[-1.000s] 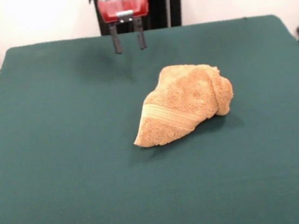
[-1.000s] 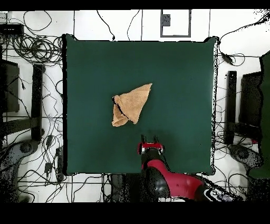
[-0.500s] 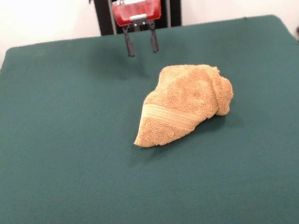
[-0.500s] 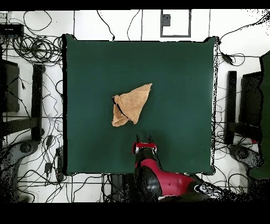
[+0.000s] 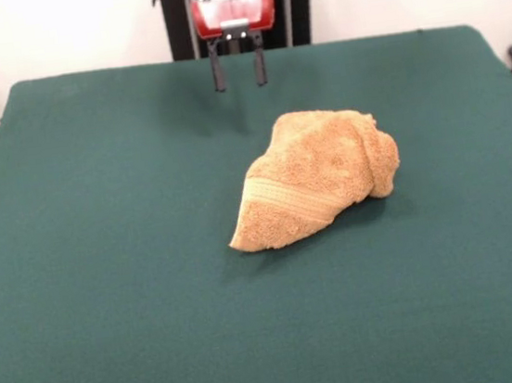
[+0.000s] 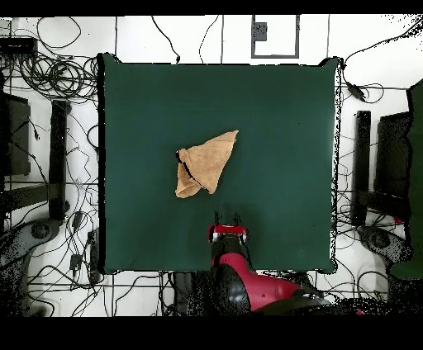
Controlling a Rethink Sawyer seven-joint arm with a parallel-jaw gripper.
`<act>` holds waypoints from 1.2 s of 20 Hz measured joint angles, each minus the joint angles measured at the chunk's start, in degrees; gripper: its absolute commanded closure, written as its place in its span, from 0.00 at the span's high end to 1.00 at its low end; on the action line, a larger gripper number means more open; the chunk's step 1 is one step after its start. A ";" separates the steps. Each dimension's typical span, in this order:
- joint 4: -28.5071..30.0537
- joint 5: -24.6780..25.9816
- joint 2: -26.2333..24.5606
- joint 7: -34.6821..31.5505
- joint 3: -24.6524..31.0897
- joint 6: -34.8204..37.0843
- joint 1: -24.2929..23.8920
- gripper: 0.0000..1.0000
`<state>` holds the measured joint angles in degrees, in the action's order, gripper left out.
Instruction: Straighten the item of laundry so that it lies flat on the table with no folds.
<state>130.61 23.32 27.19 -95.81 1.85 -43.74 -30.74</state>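
Towel lies bunched and folded on the green table. Cables litter the surrounding floor. Gripper hangs apart, fingers spread, empty.

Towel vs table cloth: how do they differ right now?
The towel is tan-orange and bunched into a folded heap; the table cover is dark green and lies flat. The towel is small; the table is far bigger. The gripper touches neither.

Towel bunched near table centre; pincer above table, apart from towel, open.
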 measured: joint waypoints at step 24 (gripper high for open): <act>4.77 -0.04 -1.43 0.00 -1.97 -3.17 -0.18 1.00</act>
<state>135.38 23.28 25.76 -95.81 -0.13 -46.91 -30.92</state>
